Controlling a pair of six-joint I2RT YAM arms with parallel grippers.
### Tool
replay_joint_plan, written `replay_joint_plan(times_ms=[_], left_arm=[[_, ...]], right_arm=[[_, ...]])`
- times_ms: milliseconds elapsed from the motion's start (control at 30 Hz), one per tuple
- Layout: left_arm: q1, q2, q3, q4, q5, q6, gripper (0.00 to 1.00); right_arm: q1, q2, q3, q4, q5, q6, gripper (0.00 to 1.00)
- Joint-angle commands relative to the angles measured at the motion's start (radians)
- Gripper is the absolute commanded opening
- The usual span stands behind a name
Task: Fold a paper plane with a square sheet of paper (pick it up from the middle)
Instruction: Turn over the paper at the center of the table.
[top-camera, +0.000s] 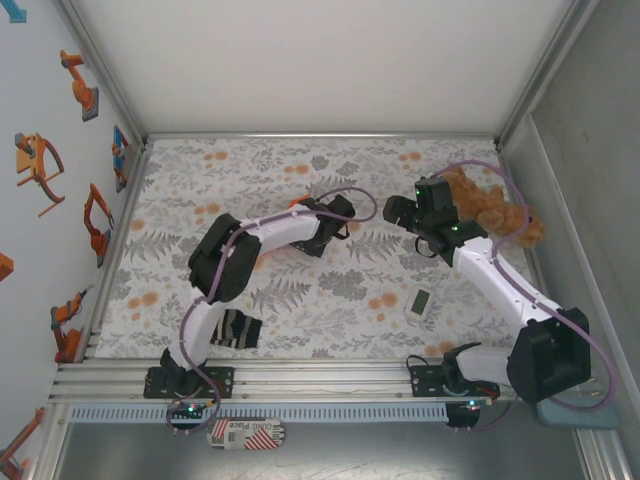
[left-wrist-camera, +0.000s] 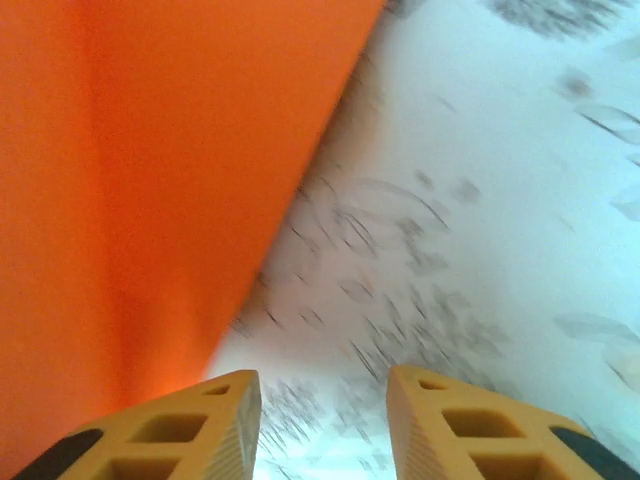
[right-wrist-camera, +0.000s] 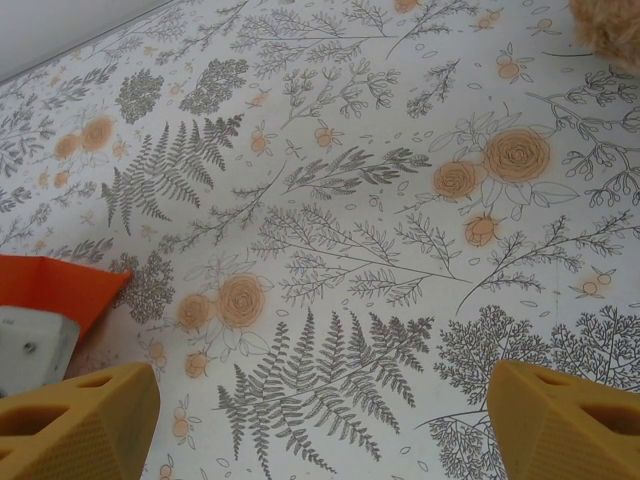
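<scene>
Table under a white cloth (top-camera: 300, 165) printed with grey ferns and orange blossoms. A plain white wall stands on the far side, a white one with orange robot-arm pictures on the left and a grey one on the right, and aluminium rails (top-camera: 300, 378) run along the near edge.

Two white arms: left arm (top-camera: 225, 260), right arm (top-camera: 500, 285), both reaching toward mid-table.

One thin bright orange paper sheet (left-wrist-camera: 150, 180) lies on the cloth about mid-table, under the left wrist. Its straight edge runs diagonally just left of the left gripper (left-wrist-camera: 322, 400). Left gripper is released: yellow fingers apart, cloth showing between them. Whether a finger touches the sheet cannot be told. In the right wrist view a pointed orange corner of the sheet sits at the left edge.

Right gripper (right-wrist-camera: 320, 400) is spread wide, holding nothing, right of centre and near the left gripper but apart from it.

One brown plush toy (top-camera: 495, 212) sits at the right edge, just beyond the right wrist. One black-and-white striped sock (top-camera: 238, 328) lies by the left arm's base. One small white rectangular device (top-camera: 420, 303) lies near right.

The far strip and left side of the cloth are open, as is the stretch between sock and device.
</scene>
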Motion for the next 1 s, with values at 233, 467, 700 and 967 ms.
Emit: replay_joint_plan(times_ms=[233,467,700,967], left_arm=[[0.0,-0.372,-0.266,0.259,0.446,-0.113,0.5],[0.148,-0.48,-0.387,0.359,0.493,-0.166,0.57],[0.255,-0.439,-0.444,0.421,0.585,-0.147,0.57],[0.324,-0.335,-0.416,0.473,0.557,-0.157,0.57]], right_arm=[[-0.011,0.034,0.008,0.032,-0.018,0.05,0.84],[-0.01,0.08,0.02,0.055,-0.081,0.061,0.83],[-0.011,0.104,0.005,0.074,-0.113,0.076,0.82],[-0.011,0.131,0.002,0.092,-0.152,0.082,0.82]])
